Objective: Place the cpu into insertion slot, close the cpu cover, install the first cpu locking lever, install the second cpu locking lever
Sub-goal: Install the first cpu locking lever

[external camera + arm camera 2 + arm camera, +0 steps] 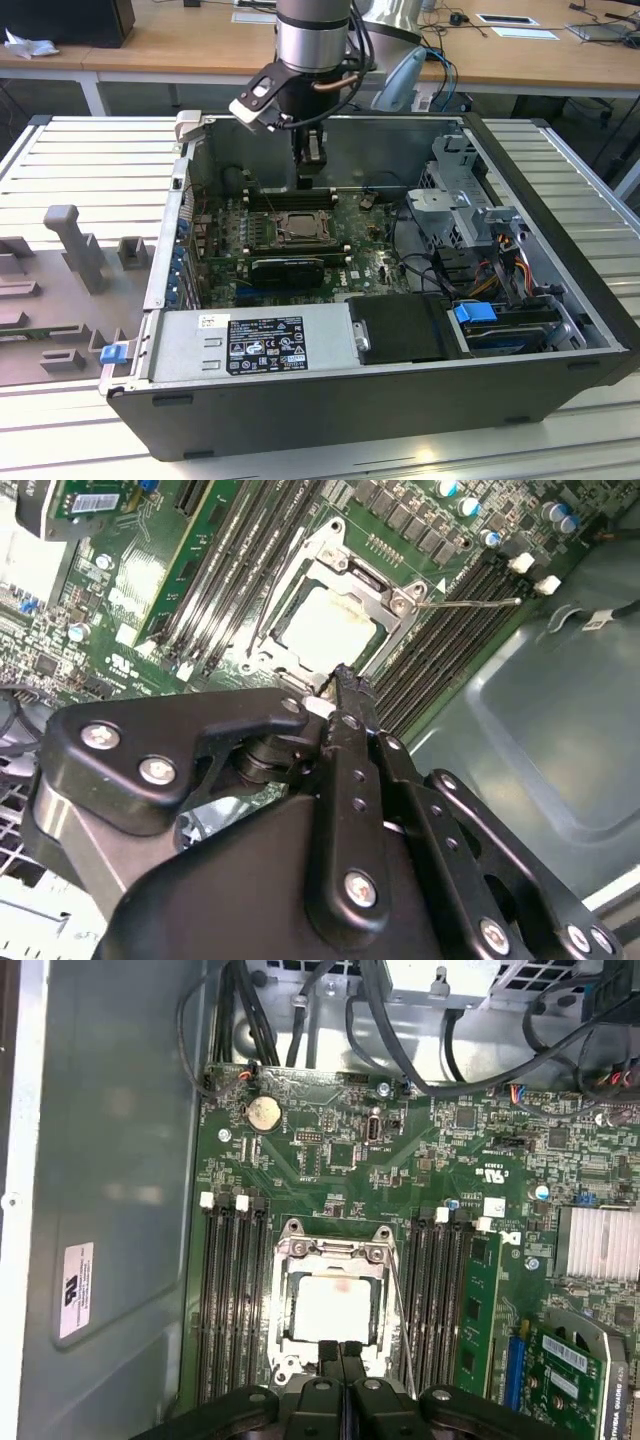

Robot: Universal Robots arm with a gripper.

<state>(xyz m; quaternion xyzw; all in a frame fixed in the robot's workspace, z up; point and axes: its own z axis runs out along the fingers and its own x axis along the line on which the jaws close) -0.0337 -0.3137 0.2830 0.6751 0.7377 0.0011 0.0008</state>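
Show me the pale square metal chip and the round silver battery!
Pale square metal chip [335, 1305], first wrist view, middle of its face.
Round silver battery [263, 1112], first wrist view, centre of its top.

No print legible. Black-and-white label [265, 345] on silver-grey metal power-supply box [325, 345]; white sticker [76, 1290] on grey case wall [120, 1160].

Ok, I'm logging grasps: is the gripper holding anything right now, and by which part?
Nothing is held. The gripper is shut on itself, empty, with its tip at the edge of the cpu cover.
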